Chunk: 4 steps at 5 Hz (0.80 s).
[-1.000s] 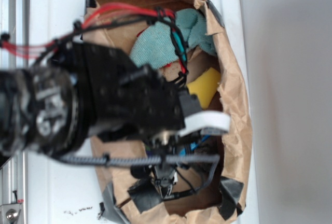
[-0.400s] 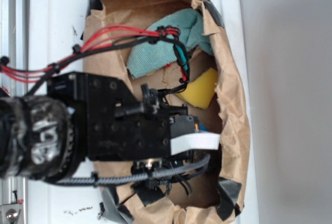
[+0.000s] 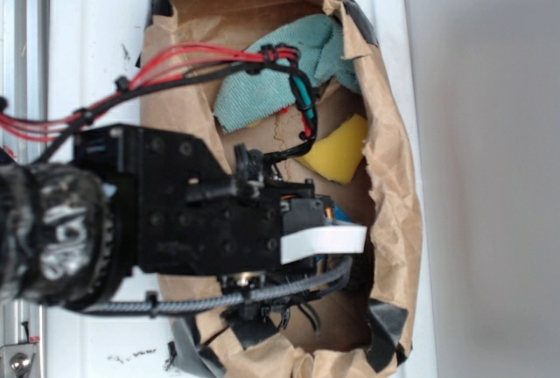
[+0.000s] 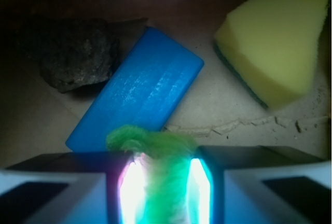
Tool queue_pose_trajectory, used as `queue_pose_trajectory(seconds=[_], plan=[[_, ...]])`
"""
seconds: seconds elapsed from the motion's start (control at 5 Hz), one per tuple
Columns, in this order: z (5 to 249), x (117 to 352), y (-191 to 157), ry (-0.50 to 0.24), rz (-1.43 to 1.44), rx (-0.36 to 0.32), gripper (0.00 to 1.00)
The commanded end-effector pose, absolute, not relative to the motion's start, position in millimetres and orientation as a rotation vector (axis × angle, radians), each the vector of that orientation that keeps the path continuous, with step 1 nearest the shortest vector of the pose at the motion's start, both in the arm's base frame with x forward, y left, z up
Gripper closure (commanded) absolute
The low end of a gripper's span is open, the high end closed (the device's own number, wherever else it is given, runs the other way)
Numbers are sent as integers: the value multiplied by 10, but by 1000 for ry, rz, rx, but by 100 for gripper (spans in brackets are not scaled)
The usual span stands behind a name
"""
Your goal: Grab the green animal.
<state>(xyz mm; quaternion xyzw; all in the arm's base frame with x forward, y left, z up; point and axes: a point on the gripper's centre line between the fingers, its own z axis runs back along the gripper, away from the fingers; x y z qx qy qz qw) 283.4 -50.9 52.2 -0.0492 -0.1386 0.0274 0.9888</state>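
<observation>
In the wrist view my gripper (image 4: 162,182) is shut on the green animal (image 4: 158,156), a lime-green plush squeezed between the two jaws, its fuzzy top sticking out past the fingertips. It hangs above the brown paper floor of the bag. In the exterior view the black arm and wrist (image 3: 201,212) cover the lower middle of the paper-lined bin (image 3: 398,177); the animal and the fingertips are hidden under the arm there.
A blue block (image 4: 140,86) lies just beyond the jaws, a dark rock-like lump (image 4: 75,53) to its left, a yellow sponge wedge (image 4: 280,42) (image 3: 337,149) to the right. A teal cloth rag (image 3: 280,76) lies at the bin's far end. Red and black cables (image 3: 201,63) cross the bin.
The arm has shifted left and down in the exterior view, uncovering more of the yellow sponge; over the last half second it has barely moved.
</observation>
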Motion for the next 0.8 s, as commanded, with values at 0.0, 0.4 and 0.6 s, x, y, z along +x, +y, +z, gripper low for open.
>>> queue_pose_trajectory(seconds=[0.0, 0.4, 0.6], plan=[[1474, 2799, 1, -332, 221, -224, 100], [1922, 2803, 175, -358, 307, -223, 100], [2133, 2702, 140, -465, 274, -81, 100]])
